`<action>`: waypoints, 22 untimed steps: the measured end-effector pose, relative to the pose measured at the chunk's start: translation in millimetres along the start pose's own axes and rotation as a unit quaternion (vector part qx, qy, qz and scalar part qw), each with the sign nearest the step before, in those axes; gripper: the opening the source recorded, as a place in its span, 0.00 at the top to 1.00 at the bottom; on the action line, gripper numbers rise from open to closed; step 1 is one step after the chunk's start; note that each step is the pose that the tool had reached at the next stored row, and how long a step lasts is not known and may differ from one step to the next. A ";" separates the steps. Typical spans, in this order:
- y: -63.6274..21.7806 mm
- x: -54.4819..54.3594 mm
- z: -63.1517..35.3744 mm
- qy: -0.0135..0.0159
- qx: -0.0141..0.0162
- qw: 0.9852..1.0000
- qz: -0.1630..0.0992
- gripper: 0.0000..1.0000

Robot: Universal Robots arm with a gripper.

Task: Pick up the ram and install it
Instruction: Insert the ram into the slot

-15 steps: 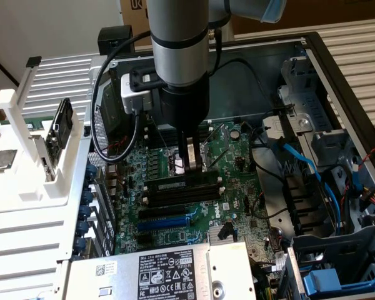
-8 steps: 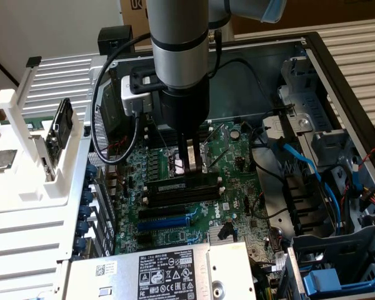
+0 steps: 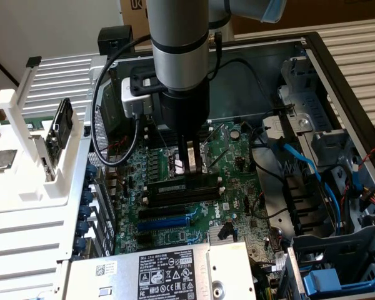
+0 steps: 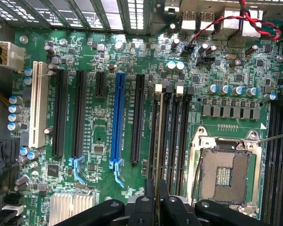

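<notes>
Green ram stick sits edge-down at the memory slots, w/ the gripper right above it; jaws clenched on the ram's top edge, judging by the wrist view, where the thin board runs edge-on between the fingers. Held upright, prob. so its bottom edge lines up w/ the slot; whether it's fully seated I can't tell. Just beside: empty CPU socket, blue expansion slot, black PCI slots. Further out: motherboard inside the open PC case, power supply w/ label nearest the camera, white fixture on exterior view's left.
</notes>
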State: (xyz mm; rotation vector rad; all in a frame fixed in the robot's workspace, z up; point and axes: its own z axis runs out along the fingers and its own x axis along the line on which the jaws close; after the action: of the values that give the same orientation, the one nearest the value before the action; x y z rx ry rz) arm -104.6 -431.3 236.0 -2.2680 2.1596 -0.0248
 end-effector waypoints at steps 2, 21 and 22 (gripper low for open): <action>0.0 0.2 0.4 0.000 0.000 1.000 0.000 0.87; -0.8 0.8 2.4 0.000 -0.003 1.000 -0.001 0.87; -0.8 0.8 3.0 0.000 -0.003 1.000 -0.001 0.87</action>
State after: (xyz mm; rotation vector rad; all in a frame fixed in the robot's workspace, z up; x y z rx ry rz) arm -103.7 -432.1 233.0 -2.2720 2.1606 -0.0190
